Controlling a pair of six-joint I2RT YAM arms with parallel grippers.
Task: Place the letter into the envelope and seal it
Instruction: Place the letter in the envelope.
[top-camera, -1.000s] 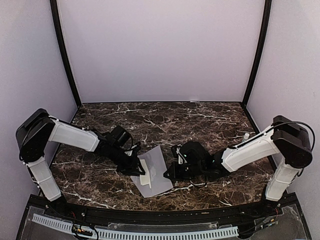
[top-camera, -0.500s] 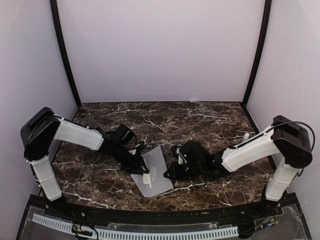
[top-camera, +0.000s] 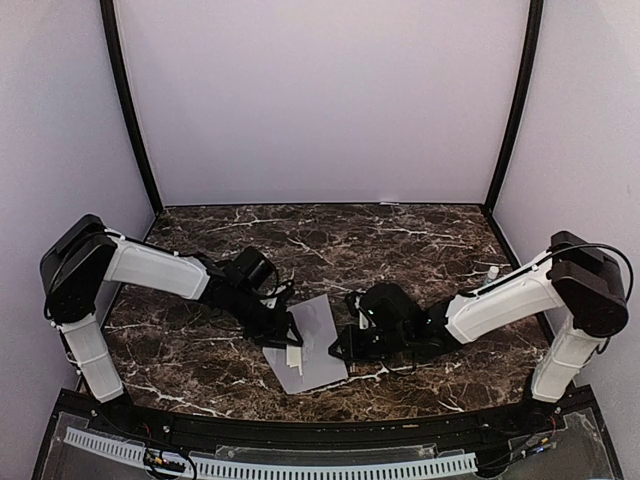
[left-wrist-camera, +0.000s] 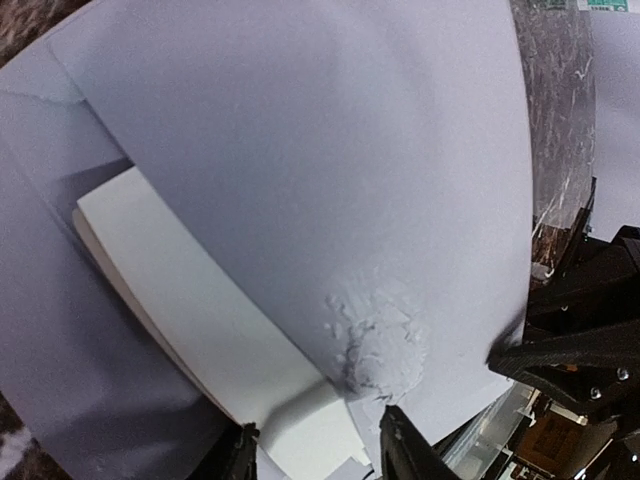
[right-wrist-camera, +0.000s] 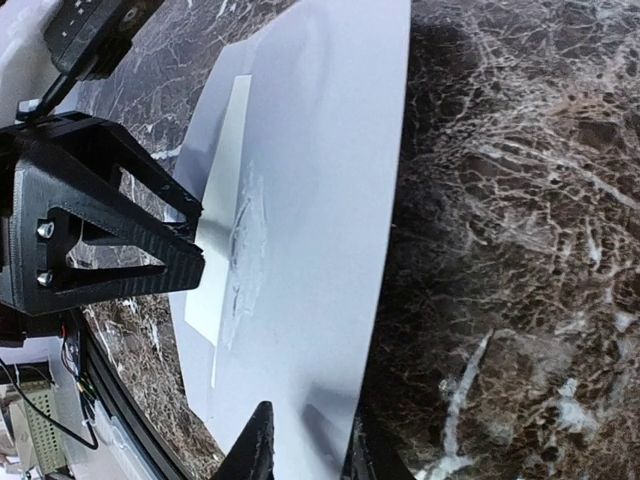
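Note:
The pale grey-lavender envelope (top-camera: 315, 340) lies flat on the marble table between both arms. The cream letter (top-camera: 293, 357), folded, is tucked under the envelope's upper sheet, with a long strip still showing along the opening on the left. In the left wrist view the letter (left-wrist-camera: 200, 320) runs under the envelope (left-wrist-camera: 320, 150), whose paper is scuffed near the opening. My left gripper (left-wrist-camera: 320, 455) is open, its fingers standing either side of the letter's free end. My right gripper (right-wrist-camera: 310, 455) is open a little over the envelope's (right-wrist-camera: 320, 200) right edge, with the letter (right-wrist-camera: 222, 190) beyond it.
The dark marble table (top-camera: 400, 240) stretches behind and to the right of the envelope. Lavender walls and black corner posts (top-camera: 130, 110) close in the back and sides. The left gripper's black finger frame (right-wrist-camera: 100, 220) sits close to the letter in the right wrist view.
The letter has slid further into the envelope, so less of it shows. The left gripper has moved slightly right and its jaws have parted. The right gripper's jaws have also opened a little.

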